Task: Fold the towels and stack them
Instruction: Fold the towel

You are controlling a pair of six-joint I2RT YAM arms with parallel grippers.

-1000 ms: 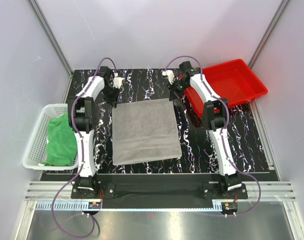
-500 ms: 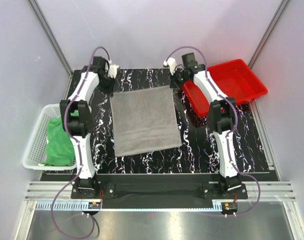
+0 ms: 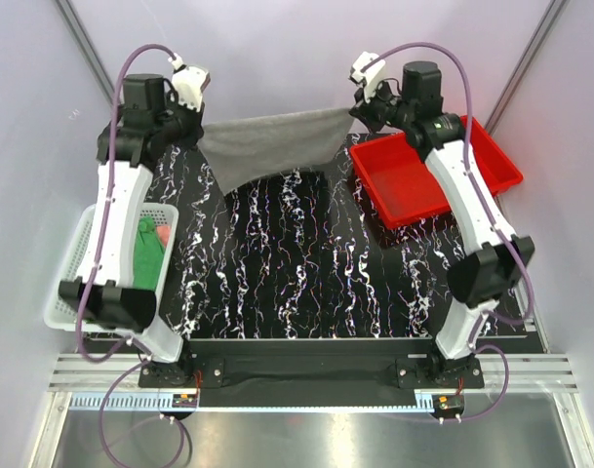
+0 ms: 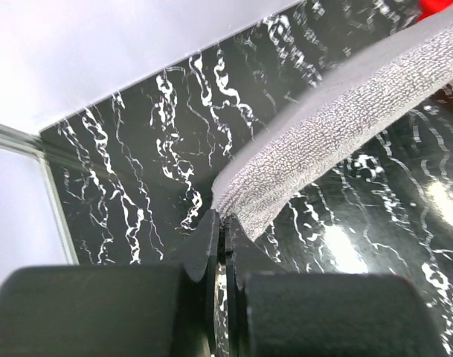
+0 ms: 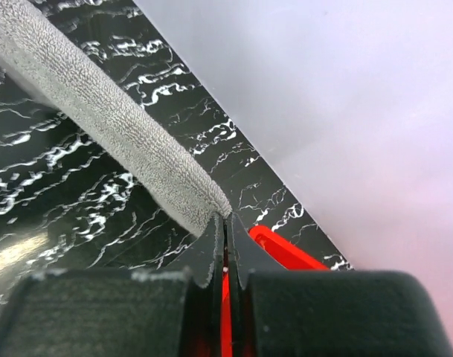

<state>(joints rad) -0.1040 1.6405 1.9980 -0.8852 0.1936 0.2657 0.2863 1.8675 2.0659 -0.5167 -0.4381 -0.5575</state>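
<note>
Each tool, left tool (image 4: 222, 223) and right tool (image 5: 224, 223), pinches a corner of the soft grey terry towel (image 3: 267, 146), hanging unfolded over the far bench, so all folding and stacking is left.

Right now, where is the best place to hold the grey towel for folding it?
At its two far corners, pinched from above, one per arm. The grey towel hangs stretched between the left gripper and right gripper, both shut on corner tips, so it drapes in the air, probably ready to fold.
</note>
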